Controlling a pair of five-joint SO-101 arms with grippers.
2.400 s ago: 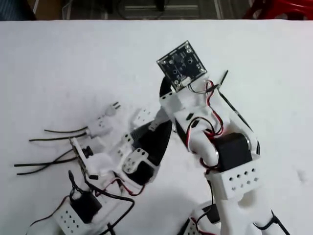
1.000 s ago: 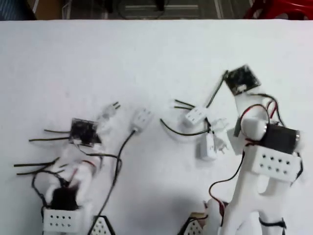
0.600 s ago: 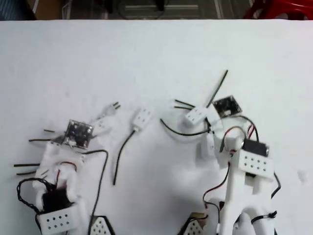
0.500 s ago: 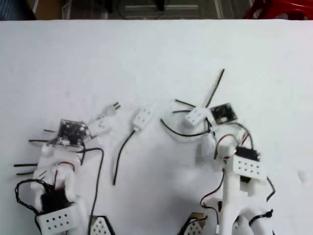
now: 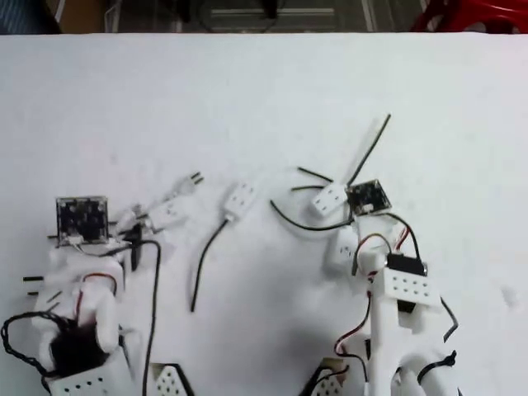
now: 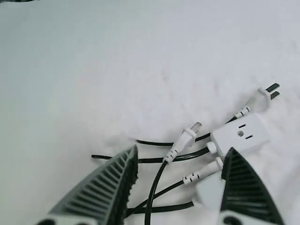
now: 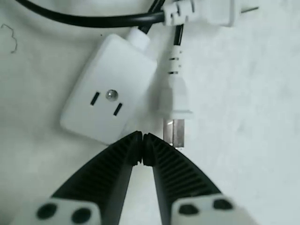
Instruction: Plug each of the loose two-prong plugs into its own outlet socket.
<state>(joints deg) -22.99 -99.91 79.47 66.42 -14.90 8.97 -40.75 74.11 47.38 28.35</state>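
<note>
In the left wrist view my left gripper (image 6: 183,151) is open above black cables, with a white outlet socket (image 6: 240,134) just beyond one fingertip. A small plug (image 6: 190,133) lies between the fingers' line and a two-prong plug (image 6: 265,91) farther off. My right gripper (image 7: 142,137) is shut and holds nothing. Its tips rest just short of a white socket (image 7: 108,93) and a loose plug (image 7: 176,101) lying beside it. From above, the left pair shows as socket (image 5: 165,213) and plug (image 5: 186,186), the right socket (image 5: 330,198) by the right arm.
A third socket (image 5: 239,198) with a black cable lies mid-table between the arms. Another white plug (image 7: 211,11) and a thick black cable (image 7: 93,19) lie beyond the right socket. Loose wire ends (image 5: 37,280) stick out at the far left. The far half of the white table (image 5: 264,82) is bare.
The left arm has moved to the left, still close to its socket and plug. The right arm has come down over the right-hand socket and plug. A black wire there shifted slightly.
</note>
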